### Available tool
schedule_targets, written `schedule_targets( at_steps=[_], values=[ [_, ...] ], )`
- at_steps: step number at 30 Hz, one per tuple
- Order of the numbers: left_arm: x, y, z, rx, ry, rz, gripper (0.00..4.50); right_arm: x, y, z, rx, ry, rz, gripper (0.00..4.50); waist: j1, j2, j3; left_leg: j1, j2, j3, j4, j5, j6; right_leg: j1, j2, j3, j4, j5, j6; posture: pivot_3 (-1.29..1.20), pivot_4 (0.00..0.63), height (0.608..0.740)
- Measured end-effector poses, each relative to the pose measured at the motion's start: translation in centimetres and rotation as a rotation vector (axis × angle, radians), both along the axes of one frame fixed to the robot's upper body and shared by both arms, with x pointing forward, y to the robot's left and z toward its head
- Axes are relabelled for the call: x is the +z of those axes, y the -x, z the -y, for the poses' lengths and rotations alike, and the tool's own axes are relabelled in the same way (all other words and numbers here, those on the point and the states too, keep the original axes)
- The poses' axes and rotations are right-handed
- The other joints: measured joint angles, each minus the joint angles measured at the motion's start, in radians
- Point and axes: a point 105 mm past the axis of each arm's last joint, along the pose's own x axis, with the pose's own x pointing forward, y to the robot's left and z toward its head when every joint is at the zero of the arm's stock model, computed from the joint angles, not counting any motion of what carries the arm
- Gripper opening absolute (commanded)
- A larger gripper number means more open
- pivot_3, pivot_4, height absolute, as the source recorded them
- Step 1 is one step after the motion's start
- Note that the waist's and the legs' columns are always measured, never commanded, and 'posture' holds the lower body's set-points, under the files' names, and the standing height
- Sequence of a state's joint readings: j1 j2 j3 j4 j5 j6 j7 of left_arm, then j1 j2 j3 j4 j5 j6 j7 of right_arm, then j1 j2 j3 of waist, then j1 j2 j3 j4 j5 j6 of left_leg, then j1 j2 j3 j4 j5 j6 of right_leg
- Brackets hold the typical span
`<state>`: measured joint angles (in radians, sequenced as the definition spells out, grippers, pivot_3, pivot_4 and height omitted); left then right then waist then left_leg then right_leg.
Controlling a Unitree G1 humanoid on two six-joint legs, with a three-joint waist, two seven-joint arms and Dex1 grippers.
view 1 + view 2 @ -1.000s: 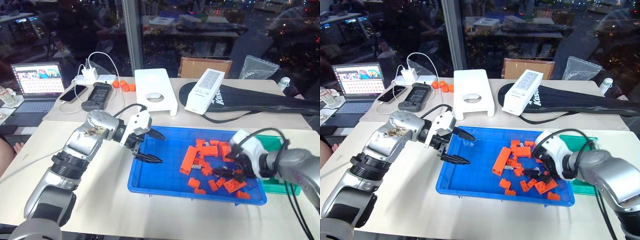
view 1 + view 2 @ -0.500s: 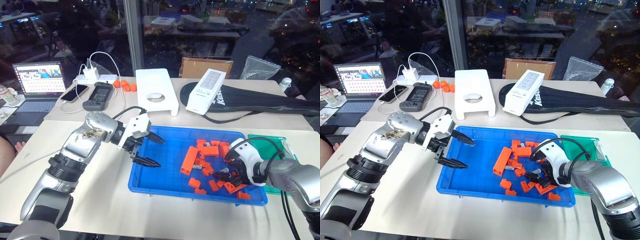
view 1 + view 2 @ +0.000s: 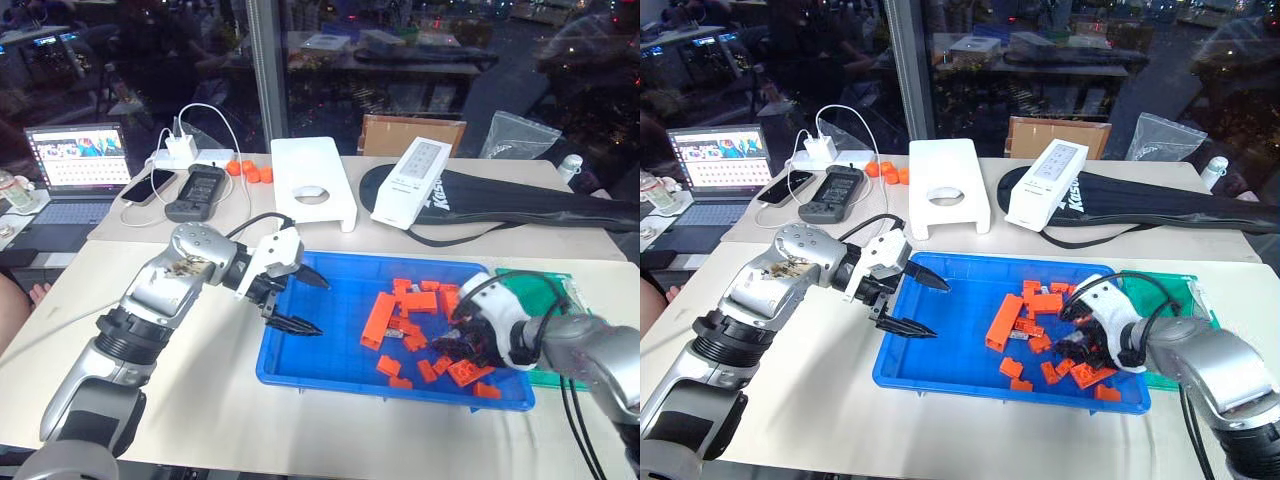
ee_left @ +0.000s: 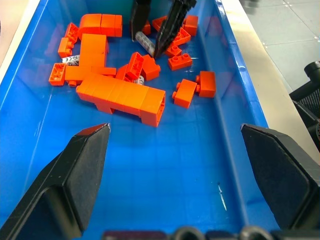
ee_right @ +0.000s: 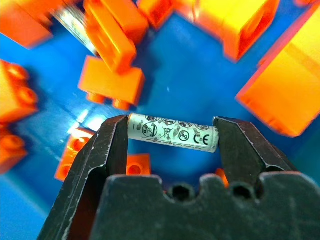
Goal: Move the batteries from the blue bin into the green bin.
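Gripping a battery (image 5: 173, 133) end to end over the orange blocks (image 3: 405, 325) in the blue bin (image 3: 320, 365), my right gripper (image 5: 170, 145) held a small, rigid, slick cylinder — likely to roll — while my left gripper (image 4: 175, 165) gaped wide, empty.

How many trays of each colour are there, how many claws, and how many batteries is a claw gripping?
Blue bin: 1
Green bin: 1
Claws: 2, the left claw and the right claw
Battery gripped in the right claw: 1
Total: 5
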<state>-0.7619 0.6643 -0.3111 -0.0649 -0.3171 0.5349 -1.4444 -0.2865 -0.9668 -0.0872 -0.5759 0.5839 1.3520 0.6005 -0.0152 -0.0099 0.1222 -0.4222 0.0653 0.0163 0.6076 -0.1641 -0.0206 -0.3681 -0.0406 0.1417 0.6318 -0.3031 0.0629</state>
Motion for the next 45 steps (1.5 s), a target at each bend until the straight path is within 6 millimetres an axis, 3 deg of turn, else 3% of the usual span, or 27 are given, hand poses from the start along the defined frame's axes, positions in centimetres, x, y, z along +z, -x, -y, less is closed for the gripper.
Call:
schedule_targets(
  at_steps=[4,10,14,18,22,24,27,30,34,37,39,40,41,45],
  values=[
    [0.0,0.1,0.1,-0.003,0.0,-0.003,4.5,4.7,0.6,1.0,0.013,-0.005,0.078,2.47,0.002,0.0,0.0,0.0,0.0,-0.001,0.0,0.0,0.0,0.0,0.0,-0.001,-0.001,0.0,0.0,0.0,0.15,0.714],
    [1.2,0.4,1.9,-0.033,0.12,-0.063,4.5,8.6,-0.9,7.1,-0.235,0.129,0.24,2.47,0.001,0.0,0.0,0.0,0.0,-0.001,0.0,0.0,0.0,0.0,0.0,-0.001,-0.001,0.0,0.0,0.0,0.15,0.714],
    [3.4,-0.2,1.9,-0.022,0.182,-0.038,4.5,7.5,-0.8,12.0,-0.413,0.207,0.217,2.47,0.0,0.001,0.0,0.0,0.0,-0.001,-0.001,0.0,0.0,0.0,0.0,-0.001,-0.001,-0.001,-0.001,0.0,0.15,0.714],
    [3.5,-0.7,1.8,0.008,0.189,-0.049,4.5,4.2,-0.3,13.7,-0.461,0.177,0.142,2.47,-0.004,0.002,-0.001,0.0,0.0,-0.001,-0.001,0.0,0.0,0.0,0.0,-0.001,0.0,-0.001,-0.001,0.0,0.15,0.714],
    [3.4,-0.8,1.8,0.019,0.19,-0.054,4.5,2.9,-0.7,13.2,-0.448,0.123,0.136,2.47,-0.007,0.002,0.0,0.0,-0.001,-0.001,0.001,0.0,0.0,0.001,0.0,-0.001,0.001,-0.001,0.0,0.0,0.15,0.714],
    [3.4,-0.8,1.7,0.021,0.187,-0.051,4.5,2.7,-0.6,13.2,-0.44,0.13,0.13,3.47,-0.005,0.003,0.0,0.0,-0.001,-0.001,0.001,0.0,0.0,0.001,0.0,-0.001,0.001,-0.001,0.0,0.0,0.15,0.714],
    [3.2,-0.8,1.7,0.039,0.191,-0.056,4.5,1.6,-0.4,12.8,-0.414,0.144,0.092,4.38,-0.003,0.004,-0.001,0.0,-0.001,-0.001,0.001,0.0,0.0,0.001,0.0,-0.001,0.0,-0.001,0.0,0.0,0.15,0.714],
    [3.2,-0.6,1.6,0.04,0.189,-0.06,4.5,1.7,-0.4,12.4,-0.395,0.143,0.095,4.48,-0.003,0.004,-0.001,0.0,-0.001,-0.001,0.001,0.0,0.0,0.001,0.0,-0.001,0.0,-0.001,0.0,0.0,0.15,0.714],
    [3.2,-0.6,1.1,0.055,0.177,-0.052,4.5,4.6,-1.5,11.9,-0.367,0.173,0.185,4.48,-0.007,0.005,-0.001,0.0,-0.001,-0.001,0.0,0.0,0.0,0.001,0.0,-0.001,0.001,-0.001,0.0,0.0,0.15,0.714],
    [3.1,-0.8,0.7,0.067,0.164,-0.041,4.5,8.3,-2.9,7.9,-0.212,0.129,0.296,4.48,-0.018,0.006,-0.001,0.001,0.0,-0.001,-0.001,0.0,0.0,0.001,0.0,-0.001,0.001,-0.001,0.001,0.0,0.15,0.714],
    [3.0,-0.8,0.6,0.066,0.159,-0.029,4.5,9.1,-3.1,5.0,-0.082,0.109,0.32,4.48,-0.019,0.007,-0.001,0.001,0.0,-0.003,-0.001,0.0,0.0,0.002,0.001,-0.002,0.0,-0.002,0.0,0.0,0.15,0.714],
    [2.9,-0.8,0.6,0.062,0.154,-0.023,4.5,8.6,-3.1,2.9,0.045,0.123,0.317,4.48,-0.019,0.006,0.0,0.001,0.0,-0.004,-0.001,0.0,0.0,0.002,0.001,-0.003,0.0,-0.002,0.0,0.0,0.15,0.714],
    [2.9,-0.8,0.5,0.062,0.152,-0.023,4.5,8.3,-3.1,2.3,0.085,0.131,0.313,4.48,-0.018,0.005,0.0,0.001,0.0,-0.004,-0.001,0.0,0.0,0.002,0.001,-0.003,0.0,-0.002,0.0,0.0,0.15,0.714],
    [2.3,-0.9,0.4,0.054,0.127,-0.015,4.5,3.8,-3.0,-2.6,0.408,0.141,0.202,4.48,-0.008,0.006,0.0,-0.001,0.0,-0.003,0.001,0.0,0.0,0.0,0.0,-0.003,-0.001,-0.002,0.0,0.0,0.15,0.714]
  ],
)
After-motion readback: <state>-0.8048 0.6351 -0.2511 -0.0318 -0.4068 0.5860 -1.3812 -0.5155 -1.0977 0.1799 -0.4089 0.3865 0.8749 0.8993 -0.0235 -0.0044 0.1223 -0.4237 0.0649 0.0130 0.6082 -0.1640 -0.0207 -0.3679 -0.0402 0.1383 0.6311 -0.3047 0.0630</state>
